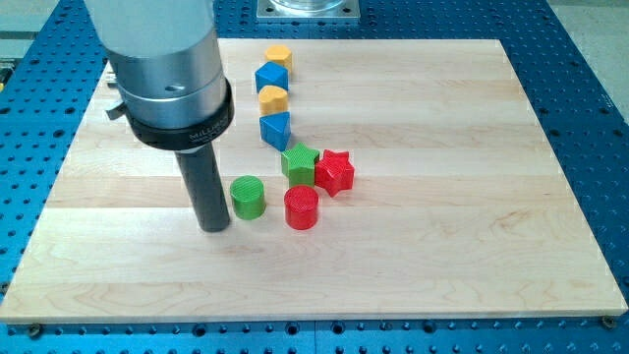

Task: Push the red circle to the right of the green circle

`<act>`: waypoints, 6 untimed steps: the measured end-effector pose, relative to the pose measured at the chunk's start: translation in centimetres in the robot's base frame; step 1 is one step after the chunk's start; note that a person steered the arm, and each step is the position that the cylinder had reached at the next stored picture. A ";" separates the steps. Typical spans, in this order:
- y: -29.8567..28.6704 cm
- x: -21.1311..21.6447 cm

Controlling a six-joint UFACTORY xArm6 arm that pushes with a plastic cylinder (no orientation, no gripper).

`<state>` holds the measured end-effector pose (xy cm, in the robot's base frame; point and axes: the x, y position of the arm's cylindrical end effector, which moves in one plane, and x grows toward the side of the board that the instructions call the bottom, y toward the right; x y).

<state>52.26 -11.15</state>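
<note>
The red circle (302, 207) stands on the wooden board, just right of the green circle (248, 197) and slightly lower in the view, with a small gap between them. My tip (214, 227) rests on the board just left of the green circle, close to it; I cannot tell if they touch. The arm's grey body fills the view's top left.
A green star (299, 162) and a red star (334, 172) sit just above the red circle. Above them run a blue triangle (275, 129), a yellow block (273, 99), a blue block (271, 78) and a yellow block (278, 56). The board's edge (314, 317) runs along the view's bottom.
</note>
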 end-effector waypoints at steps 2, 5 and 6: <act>0.5 -1.5; 1.0 -1.9; -0.9 -1.1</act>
<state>51.19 -12.07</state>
